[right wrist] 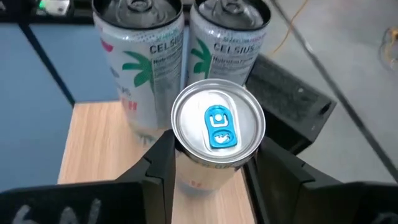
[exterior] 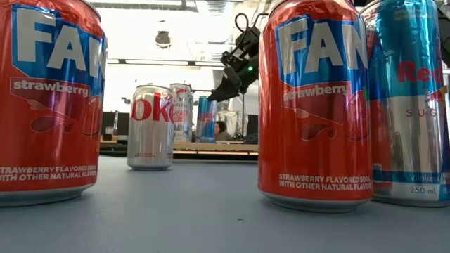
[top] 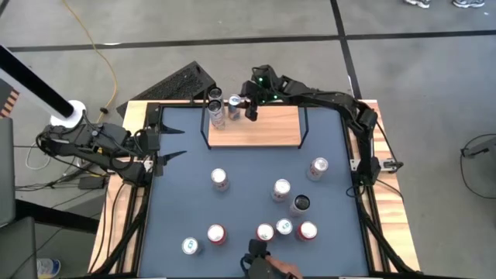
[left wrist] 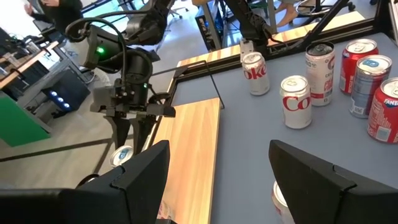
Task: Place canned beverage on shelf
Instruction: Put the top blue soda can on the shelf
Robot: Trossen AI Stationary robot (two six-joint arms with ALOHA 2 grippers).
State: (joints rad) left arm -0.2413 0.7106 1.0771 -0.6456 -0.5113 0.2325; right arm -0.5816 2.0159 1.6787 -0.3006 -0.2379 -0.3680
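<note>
Nearest us on the blue-grey surface (top: 248,167) stand loose cans: two strawberry Fanta cans (exterior: 316,105) in the low view, with a Diet Coke can (exterior: 150,128) further back. Beyond them lies the shelf (top: 256,128), a light-wood board with thin black uprights, its right half bare. At its left end we see two Celsius cans (right wrist: 140,62), and just beside them the blue-tabbed can (right wrist: 217,127). Our right gripper (right wrist: 208,165) stands over the shelf, jaws partly open at that can's top. Our left gripper (top: 177,143) waits at the surface's left edge, jaws partly open and holding nothing. Behind, we see a grey floor and desks.
</note>
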